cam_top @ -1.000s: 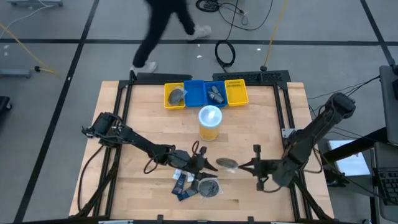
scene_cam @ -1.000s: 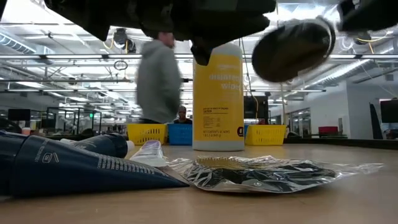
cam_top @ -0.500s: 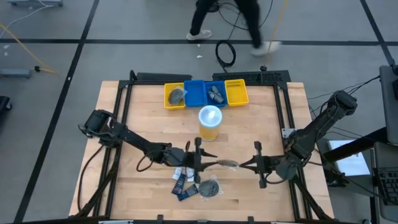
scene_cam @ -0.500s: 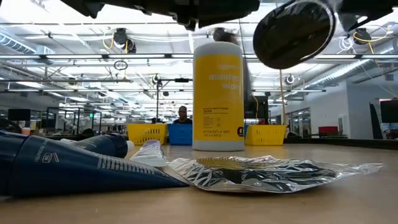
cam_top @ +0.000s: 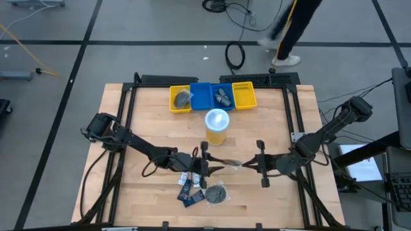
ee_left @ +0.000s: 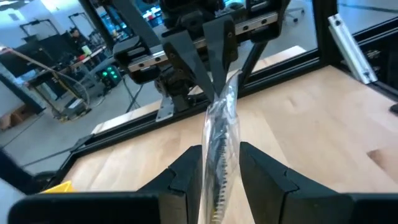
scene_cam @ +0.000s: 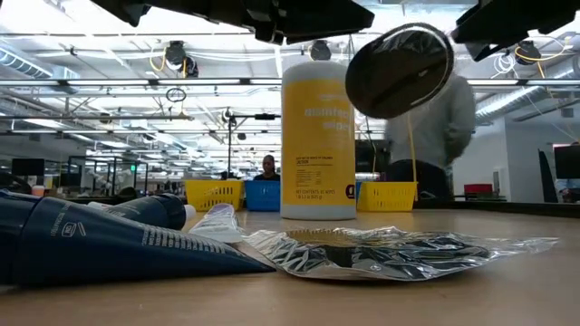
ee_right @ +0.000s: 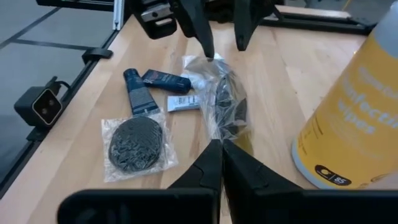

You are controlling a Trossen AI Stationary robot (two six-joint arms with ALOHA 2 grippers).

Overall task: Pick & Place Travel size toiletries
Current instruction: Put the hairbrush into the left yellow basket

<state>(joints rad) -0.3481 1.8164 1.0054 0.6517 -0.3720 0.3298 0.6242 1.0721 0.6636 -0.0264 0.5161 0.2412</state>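
A round dark grey packet in clear wrap (cam_top: 229, 165) hangs in the air between both grippers, also seen in the low view (scene_cam: 400, 71). My right gripper (ee_right: 217, 146) is shut on it. My left gripper (ee_left: 221, 152) is open; its fingers stand on either side of the packet's other end (ee_right: 200, 62), and I see no touch. On the table near the near edge lie a second round packet (cam_top: 216, 192), navy tubes (ee_right: 138, 92) and a white tube (ee_right: 181, 102). My right gripper pinches the packet's clear edge (ee_right: 219, 135) between its two shut fingers, coming level from the table's right. The packet is lifted clear of the table and stands on edge, reaching out from the fingertips toward the left gripper.
A tall yellow wipes canister with a pale lid (cam_top: 217, 126) stands just beyond the grippers. Yellow and blue bins (cam_top: 212, 96) line the far edge, some holding items. A person (cam_top: 295, 29) walks past beyond the far edge. Bare wood lies to the left and right.
My right gripper has held the packet in about the same place, and the packet has tilted a little. My left gripper has turned and moved slightly toward the far edge, so that its open fingers now straddle the packet's end. The person has walked across behind the table.
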